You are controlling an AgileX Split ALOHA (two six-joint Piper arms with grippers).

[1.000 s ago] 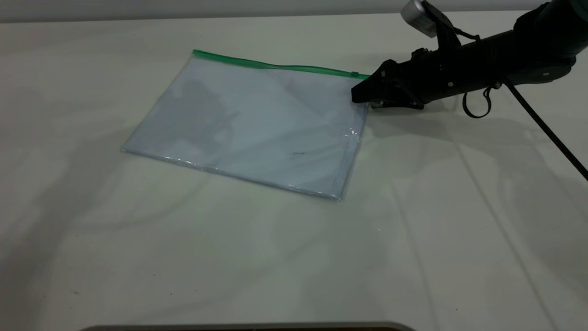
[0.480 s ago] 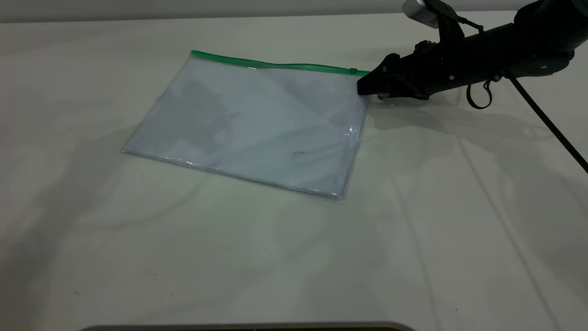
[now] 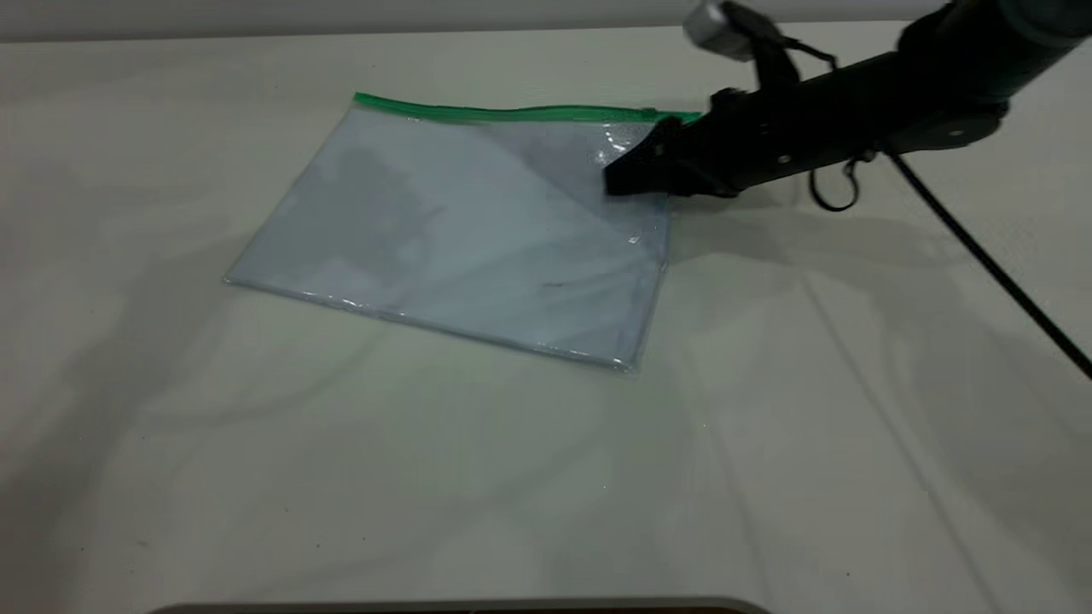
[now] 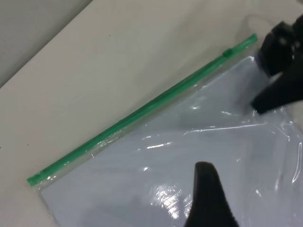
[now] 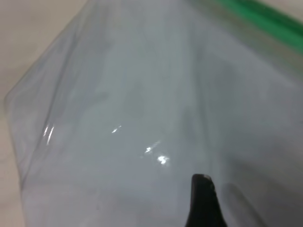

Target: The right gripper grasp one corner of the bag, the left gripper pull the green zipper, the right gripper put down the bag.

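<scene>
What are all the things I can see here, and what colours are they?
Bag: one, clear plastic with white sheets inside, lying on the table left of the middle, its far right corner raised a little.
Green zipper: one, bright green, along the bag's far long edge, with a small slider tab near its right end.
Table: one, smooth white surface with shadows, under everything.
Right gripper: one, black, at the bag's far right corner, tip over the plastic.
Left gripper: one, black, only a blunt jaw end seen, above the bag in the left wrist view.
</scene>
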